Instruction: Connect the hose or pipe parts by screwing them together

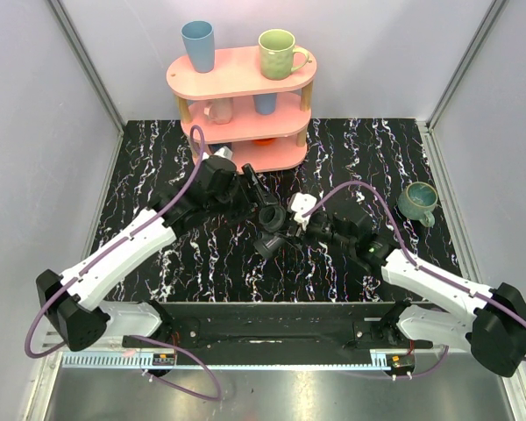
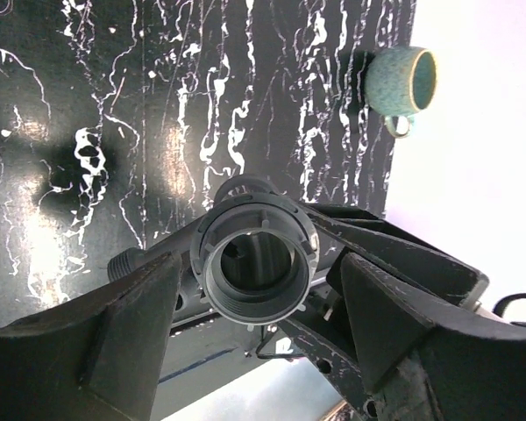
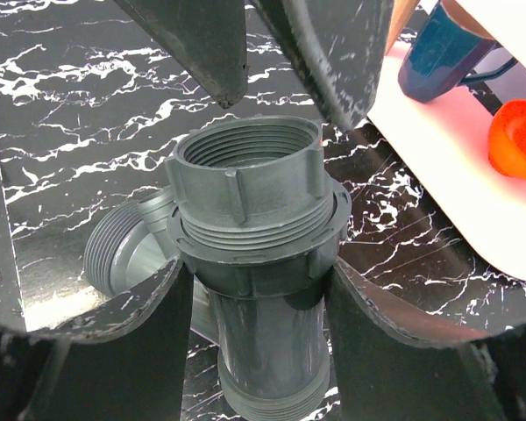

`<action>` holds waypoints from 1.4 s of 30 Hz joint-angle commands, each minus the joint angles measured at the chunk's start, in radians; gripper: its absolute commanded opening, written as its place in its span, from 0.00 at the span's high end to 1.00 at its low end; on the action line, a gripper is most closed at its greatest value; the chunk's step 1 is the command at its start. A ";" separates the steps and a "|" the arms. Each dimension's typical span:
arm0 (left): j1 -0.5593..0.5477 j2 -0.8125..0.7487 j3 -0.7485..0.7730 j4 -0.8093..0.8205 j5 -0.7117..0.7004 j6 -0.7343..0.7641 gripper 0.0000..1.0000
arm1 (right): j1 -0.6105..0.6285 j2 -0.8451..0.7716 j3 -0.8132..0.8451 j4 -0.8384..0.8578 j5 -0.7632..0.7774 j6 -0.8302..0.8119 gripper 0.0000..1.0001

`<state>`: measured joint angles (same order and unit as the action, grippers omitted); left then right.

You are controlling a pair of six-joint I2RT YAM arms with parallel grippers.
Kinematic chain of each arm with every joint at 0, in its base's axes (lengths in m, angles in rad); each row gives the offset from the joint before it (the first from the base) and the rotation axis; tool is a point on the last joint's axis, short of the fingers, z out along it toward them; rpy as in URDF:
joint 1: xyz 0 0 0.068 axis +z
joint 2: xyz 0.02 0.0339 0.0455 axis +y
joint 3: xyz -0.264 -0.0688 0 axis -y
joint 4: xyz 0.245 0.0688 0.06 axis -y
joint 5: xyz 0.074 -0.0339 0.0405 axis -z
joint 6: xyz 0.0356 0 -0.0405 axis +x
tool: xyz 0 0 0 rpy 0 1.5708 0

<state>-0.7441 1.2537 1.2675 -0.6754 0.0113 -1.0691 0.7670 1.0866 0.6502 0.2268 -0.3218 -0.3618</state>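
The black pipe fitting (image 1: pixel 271 230) hangs above the middle of the table. Its T-shaped body (image 3: pixel 263 333) stands between the fingers of my right gripper (image 3: pixel 259 294), which is shut on it just below the ribbed collar. A threaded side branch (image 3: pixel 123 250) points left. The threaded upper end (image 3: pixel 245 171) faces my left gripper (image 1: pixel 263 200). In the left wrist view that round open end (image 2: pixel 259 263) sits between my left fingers (image 2: pixel 131 324), with a gap on each side. My left gripper (image 2: pixel 259 294) is open.
A pink tiered shelf (image 1: pixel 245 83) with several cups stands at the back. A teal mug (image 1: pixel 418 200) sits at the right, also visible as the teal mug (image 2: pixel 403 81). A blue cup (image 3: pixel 438 53) and an orange object (image 3: pixel 517 140) rest on the shelf's lowest tier.
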 commanded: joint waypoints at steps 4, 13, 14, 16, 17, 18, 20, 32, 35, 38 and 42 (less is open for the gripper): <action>-0.023 0.038 0.013 0.002 -0.048 0.069 0.27 | 0.011 -0.025 -0.009 0.086 0.009 0.012 1.00; -0.026 0.007 -0.094 0.170 0.070 0.248 0.44 | 0.011 -0.016 0.022 0.042 -0.017 0.027 1.00; -0.026 -0.006 -0.118 0.195 0.087 0.294 0.44 | 0.009 -0.016 0.023 0.043 -0.025 0.032 1.00; -0.026 -0.017 -0.143 0.265 0.145 0.345 0.46 | 0.011 -0.016 0.025 0.052 -0.040 0.047 1.00; -0.026 -0.031 -0.167 0.289 0.170 0.406 0.47 | 0.009 -0.011 0.029 0.049 -0.045 0.050 1.00; -0.026 -0.037 -0.178 0.312 0.194 0.435 0.47 | 0.009 -0.010 0.034 0.045 -0.051 0.052 1.00; -0.026 -0.066 -0.216 0.378 0.262 0.521 0.48 | 0.009 -0.004 0.049 0.025 -0.071 0.050 1.00; -0.024 -0.186 -0.292 0.445 0.631 0.889 0.45 | 0.008 -0.010 0.049 0.009 -0.103 0.078 1.00; -0.024 -0.198 -0.284 0.389 0.592 0.906 0.42 | 0.009 -0.025 0.048 0.009 -0.105 0.083 1.00; -0.024 -0.218 -0.267 0.352 0.445 0.816 0.25 | 0.009 -0.024 0.046 -0.007 -0.102 0.069 1.00; -0.023 -0.232 -0.202 0.286 0.288 0.677 0.09 | 0.009 -0.014 0.045 -0.017 -0.092 0.054 1.00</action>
<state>-0.7685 1.0546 0.9775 -0.3496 0.4496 -0.2710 0.7757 1.0882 0.6453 0.1524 -0.4294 -0.2989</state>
